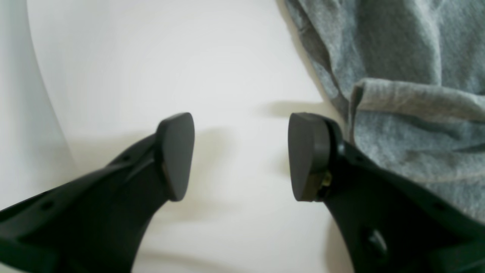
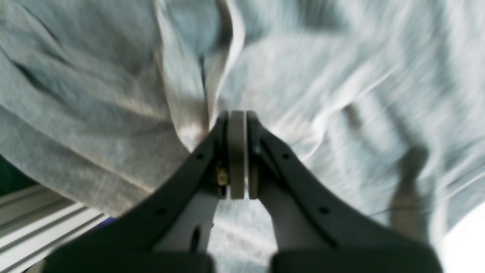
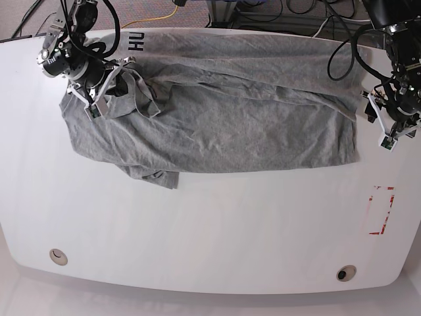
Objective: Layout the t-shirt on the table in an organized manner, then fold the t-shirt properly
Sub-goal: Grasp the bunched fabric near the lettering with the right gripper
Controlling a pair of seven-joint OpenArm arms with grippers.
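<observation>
A red outline mark [image 3: 379,210] lies on the counter [image 3: 217,224], well apart from the t-shirt [image 3: 250,112]; cables [image 3: 283,16] trail beyond it. The shirt lies wrinkled; the right gripper's [image 2: 238,113] fingers are shut above it, the left gripper's [image 1: 241,155] fingers gape empty beside its edge.

The t-shirt [image 3: 223,112] is spread across the far half of the table [image 3: 197,224]. The right gripper [image 2: 237,125] is raised above its folds, cloth lying to both sides and ahead of it. The left gripper [image 1: 241,155] is placed over bare table, the t-shirt's edge just beside its right finger [image 1: 307,155].
</observation>
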